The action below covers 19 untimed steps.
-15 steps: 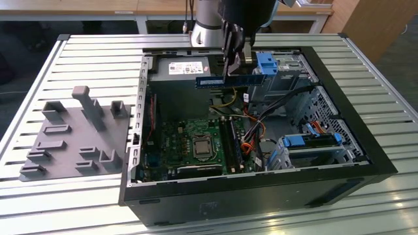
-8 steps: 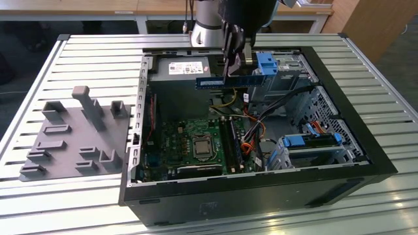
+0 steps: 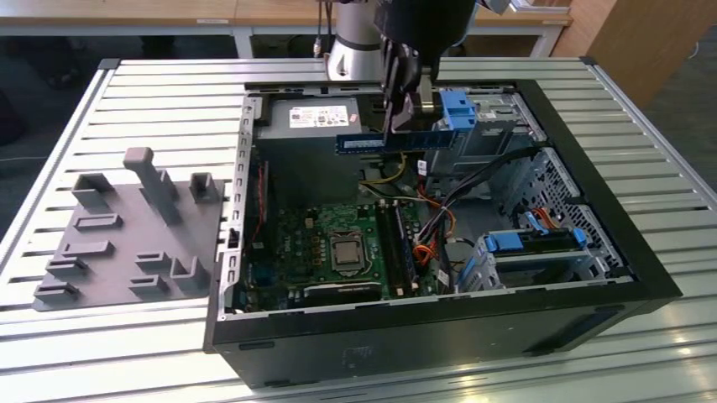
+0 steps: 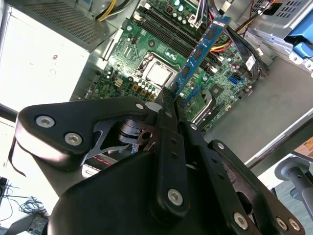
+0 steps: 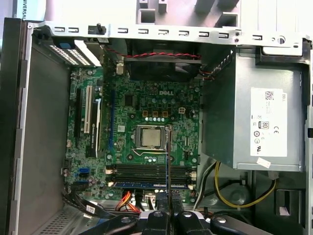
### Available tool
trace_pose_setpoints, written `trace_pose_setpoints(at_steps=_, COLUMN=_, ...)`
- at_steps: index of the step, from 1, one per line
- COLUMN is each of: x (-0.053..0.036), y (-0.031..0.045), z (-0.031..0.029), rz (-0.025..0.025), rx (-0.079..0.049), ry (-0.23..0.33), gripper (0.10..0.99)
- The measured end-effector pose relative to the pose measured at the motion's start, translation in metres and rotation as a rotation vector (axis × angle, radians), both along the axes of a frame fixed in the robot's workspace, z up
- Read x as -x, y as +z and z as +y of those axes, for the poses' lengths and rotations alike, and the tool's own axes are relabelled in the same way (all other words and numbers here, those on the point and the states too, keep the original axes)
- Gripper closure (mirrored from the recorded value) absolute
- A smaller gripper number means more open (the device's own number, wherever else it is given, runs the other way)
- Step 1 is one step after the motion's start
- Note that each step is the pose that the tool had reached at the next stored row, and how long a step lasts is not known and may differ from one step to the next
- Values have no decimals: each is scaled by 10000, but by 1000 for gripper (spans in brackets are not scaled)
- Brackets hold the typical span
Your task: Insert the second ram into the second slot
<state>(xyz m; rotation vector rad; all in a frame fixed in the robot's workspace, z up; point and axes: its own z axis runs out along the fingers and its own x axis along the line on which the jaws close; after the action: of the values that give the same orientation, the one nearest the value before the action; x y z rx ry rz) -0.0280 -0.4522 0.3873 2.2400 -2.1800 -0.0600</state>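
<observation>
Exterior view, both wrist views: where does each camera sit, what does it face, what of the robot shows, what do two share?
Exterior view: off the arm, looking down into the computer case; arm shows.
First wrist view: on the arm, facing the motherboard; jaws show.
Second wrist view: on the arm, slanting along the jaws.
Wrist views share: second ram, motherboard.

Two rams (image 3: 364, 143); seemingly two blue brackets (image 3: 459, 109)

Exterior view: PC case (image 3: 448, 344) sits centre-right on table (image 3: 146, 92), fixture tray (image 3: 112, 252) at frame left. Inside case: motherboard (image 3: 325, 243) lower centre, PSU (image 3: 314, 117) upper centre. Second ram (image 3: 364, 143), held by gripper (image 3: 400, 126), above both.
</observation>
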Motion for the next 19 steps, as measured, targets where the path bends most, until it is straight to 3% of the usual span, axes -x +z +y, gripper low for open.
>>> trace_pose_setpoints(at_steps=19, x=0, y=0, z=-55, rz=0, rx=0, ry=0, gripper=949)
